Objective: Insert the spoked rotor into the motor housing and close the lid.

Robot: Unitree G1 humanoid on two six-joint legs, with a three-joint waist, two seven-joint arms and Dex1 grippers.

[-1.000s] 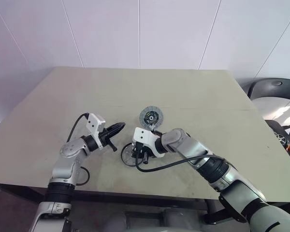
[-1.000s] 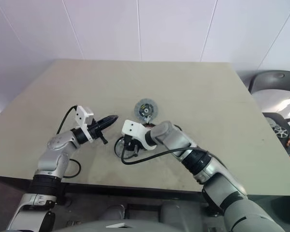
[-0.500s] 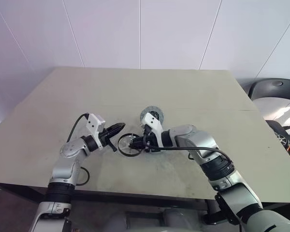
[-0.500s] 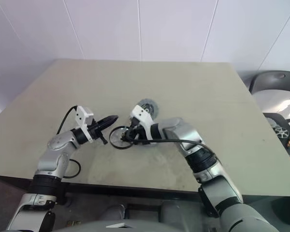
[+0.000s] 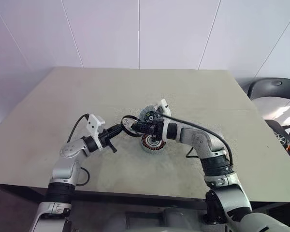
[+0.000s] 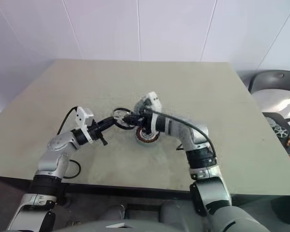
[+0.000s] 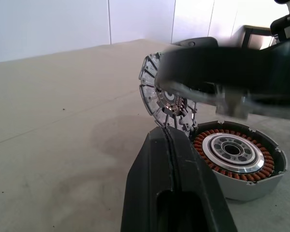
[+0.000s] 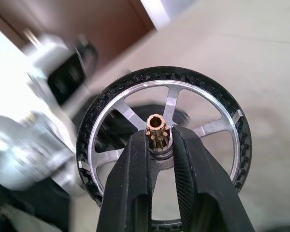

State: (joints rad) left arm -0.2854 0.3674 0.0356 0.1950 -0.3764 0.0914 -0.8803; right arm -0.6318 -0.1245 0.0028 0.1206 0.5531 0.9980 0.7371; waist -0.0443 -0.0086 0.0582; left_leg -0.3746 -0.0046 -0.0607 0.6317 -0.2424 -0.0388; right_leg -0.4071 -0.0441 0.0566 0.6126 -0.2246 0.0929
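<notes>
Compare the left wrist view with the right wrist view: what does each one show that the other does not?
Left wrist view only: the motor housing on the table, copper windings exposed, and the lid behind it, standing on edge.

Right wrist view only: the right hand pinching the small brass gear at the hub of the spoked rotor, with its silver spokes plain to see.

Both: the beige table and the left hand, shut.
</notes>
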